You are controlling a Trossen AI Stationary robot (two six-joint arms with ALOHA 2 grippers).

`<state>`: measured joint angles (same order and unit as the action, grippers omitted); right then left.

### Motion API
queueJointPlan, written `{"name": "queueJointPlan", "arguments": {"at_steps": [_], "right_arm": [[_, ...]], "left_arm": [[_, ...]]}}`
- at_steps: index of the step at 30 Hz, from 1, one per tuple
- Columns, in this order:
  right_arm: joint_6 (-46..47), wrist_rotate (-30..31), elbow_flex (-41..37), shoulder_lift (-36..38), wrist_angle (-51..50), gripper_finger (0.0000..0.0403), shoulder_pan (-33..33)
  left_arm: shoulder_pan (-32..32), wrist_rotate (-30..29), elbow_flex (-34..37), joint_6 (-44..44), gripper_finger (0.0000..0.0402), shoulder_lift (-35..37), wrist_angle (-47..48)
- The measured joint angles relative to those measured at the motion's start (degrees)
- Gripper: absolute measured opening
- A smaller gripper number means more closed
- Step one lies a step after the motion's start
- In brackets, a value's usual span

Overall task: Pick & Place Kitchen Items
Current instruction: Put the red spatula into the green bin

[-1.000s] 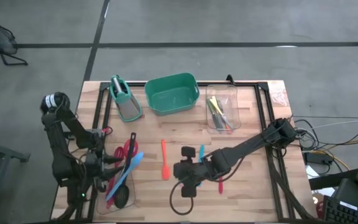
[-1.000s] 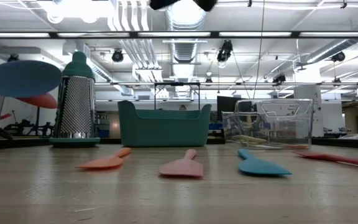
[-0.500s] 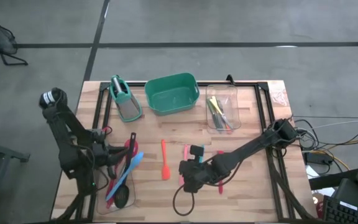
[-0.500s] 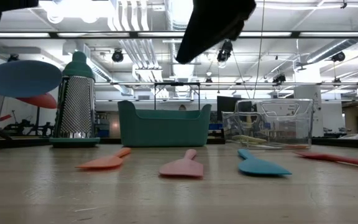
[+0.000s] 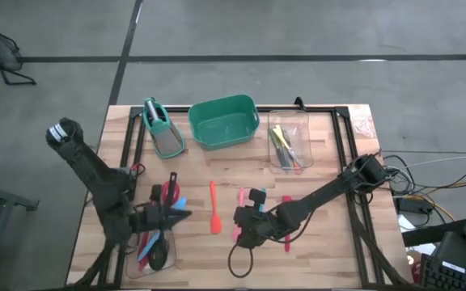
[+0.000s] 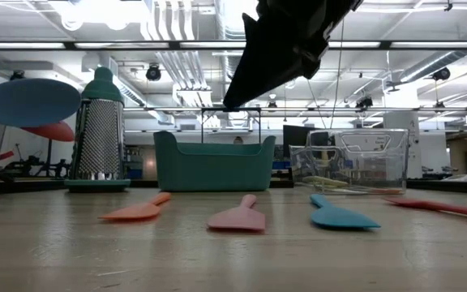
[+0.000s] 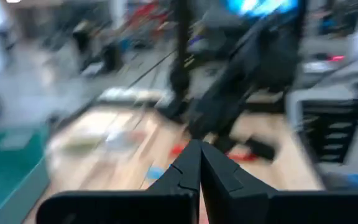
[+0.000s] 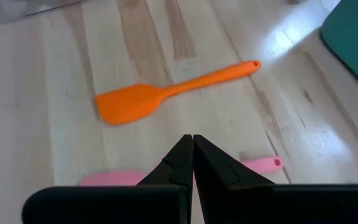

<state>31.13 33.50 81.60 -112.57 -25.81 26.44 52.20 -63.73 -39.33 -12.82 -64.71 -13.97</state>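
Note:
Four spatulas lie flat on the wooden table: orange (image 5: 213, 207), pink (image 6: 237, 218), blue (image 6: 340, 216) and red (image 6: 444, 208). My right gripper (image 8: 192, 140) is shut and slants down, hovering over the pink spatula (image 8: 114, 179), with the orange one (image 8: 166, 93) just ahead. In the low view its tip (image 6: 230, 100) hangs well clear of the table. My left gripper (image 5: 188, 213) is shut and points level toward the table's right, above the near-left clear bin holding red and blue utensils and a black ladle (image 5: 158, 259). It holds nothing.
A metal grater (image 5: 162, 129), a green tub (image 5: 223, 121) and a clear bin (image 5: 288, 145) with a few utensils stand along the far edge. Black frame rails run along the table's left and right sides. Bare wood lies between the spatulas and the tub.
My left gripper has shut and moved toward the table's right, high above the near-left bin. My right gripper has come down toward the pink spatula, entering the low view from above. The spatulas have stayed where they were.

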Motion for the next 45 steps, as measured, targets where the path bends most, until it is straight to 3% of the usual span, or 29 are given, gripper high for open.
{"name": "queueJointPlan", "arguments": {"at_steps": [2, 4, 9, 11, 20, 32, 37, 42, 45], "right_arm": [[0.0, 0.0, -0.3, 0.0, -0.1, 0.0008, 0.0], [0.8, 0.0, -0.4, 0.0, 0.0, 0.0008, 0.1], [2.1, 0.1, -0.4, 0.0, -0.1, 0.0008, 1.2], [2.2, 0.2, -0.4, 0.0, 0.0, 0.0008, 1.7], [3.3, 1.7, -0.4, 0.0, 0.1, 0.0008, 3.3], [8.6, 4.3, -1.3, 0.0, 0.4, 0.0008, 2.9], [9.9, 4.2, -1.7, 0.0, 0.4, 0.0008, 2.9], [10.8, 4.2, -1.9, 0.0, -0.1, 0.0008, 2.9], [11.0, 4.2, -2.0, 0.0, 0.1, 0.0008, 2.9]], "left_arm": [[-2.7, 5.9, 0.5, 7.4, 0.0004, 1.9, -5.6], [-5.9, 12.3, 1.4, 9.5, 0.0004, 5.3, -5.2], [-18.8, 41.0, 6.4, 8.7, 0.0005, 13.8, -1.4], [-22.8, 46.8, 9.1, 8.7, 0.0005, 17.8, -0.2], [-25.6, 48.6, 21.0, 9.5, 0.0008, 38.4, 5.8], [-25.6, 50.7, 26.3, 10.3, 0.0009, 58.5, 19.2], [-25.6, 51.0, 28.1, 13.6, 0.0009, 64.3, 19.8], [-25.6, 56.5, 27.3, 13.9, 0.0009, 64.7, 25.4], [-25.6, 55.1, 27.0, 13.2, 0.0009, 64.7, 28.3]]}}
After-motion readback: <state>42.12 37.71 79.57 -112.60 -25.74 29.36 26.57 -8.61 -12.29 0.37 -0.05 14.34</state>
